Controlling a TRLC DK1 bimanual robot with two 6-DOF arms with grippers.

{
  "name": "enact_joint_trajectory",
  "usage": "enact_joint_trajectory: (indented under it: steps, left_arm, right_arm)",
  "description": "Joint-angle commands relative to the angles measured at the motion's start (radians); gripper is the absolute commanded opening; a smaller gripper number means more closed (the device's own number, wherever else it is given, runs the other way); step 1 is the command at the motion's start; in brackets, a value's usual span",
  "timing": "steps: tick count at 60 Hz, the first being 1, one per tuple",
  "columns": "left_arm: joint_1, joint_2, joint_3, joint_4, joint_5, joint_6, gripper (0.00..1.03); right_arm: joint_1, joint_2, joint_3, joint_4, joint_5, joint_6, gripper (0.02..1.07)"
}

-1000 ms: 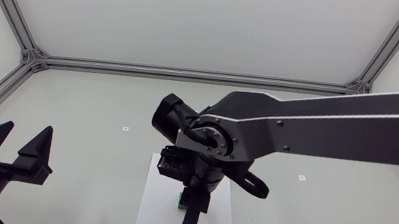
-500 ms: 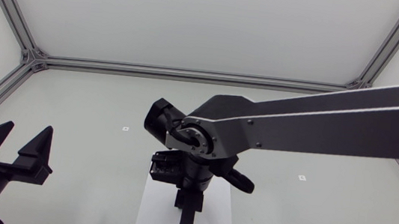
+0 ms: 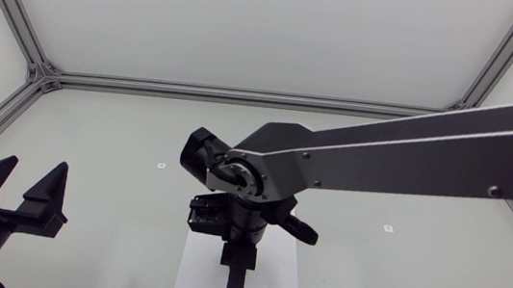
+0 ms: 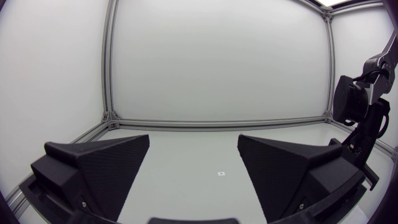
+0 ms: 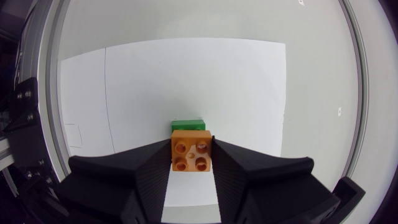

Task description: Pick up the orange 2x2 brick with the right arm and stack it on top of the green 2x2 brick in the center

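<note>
Orange brick (image 5: 191,154), square with four round studs, is pinched by the right gripper (image 5: 191,147) between matte black wedge fingers (image 5: 134,177), green brick (image 5: 187,124) just beyond on white paper (image 5: 186,74); left gripper (image 4: 194,143) spread wide.

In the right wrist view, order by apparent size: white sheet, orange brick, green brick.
white sheet
orange brick
green brick, mostly hidden by the orange one and farther away, so unsure

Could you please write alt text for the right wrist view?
The right gripper holds an orange brick between its fingers; a green brick shows just beyond it, on a white sheet on the table.
</note>
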Motion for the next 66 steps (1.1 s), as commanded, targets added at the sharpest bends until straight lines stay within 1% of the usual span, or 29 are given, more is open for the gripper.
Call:
enact_joint_trajectory:
  steps: [1, 35, 66]
  left_arm:
    - [0.003, -0.008, -0.041, -0.015, 0.004, 0.013, 0.99]
    - [0.003, -0.008, -0.041, -0.013, 0.004, 0.013, 0.99]
    - [0.003, -0.008, -0.041, -0.015, 0.004, 0.013, 0.99]
  right_arm:
    - [0.012, 0.029, 0.015, -0.011, 0.000, -0.024, 0.13]
    - [0.031, 0.052, 0.017, -0.013, 0.005, -0.015, 0.12]
    - [0.005, 0.032, -0.003, -0.011, 0.005, -0.014, 0.12]
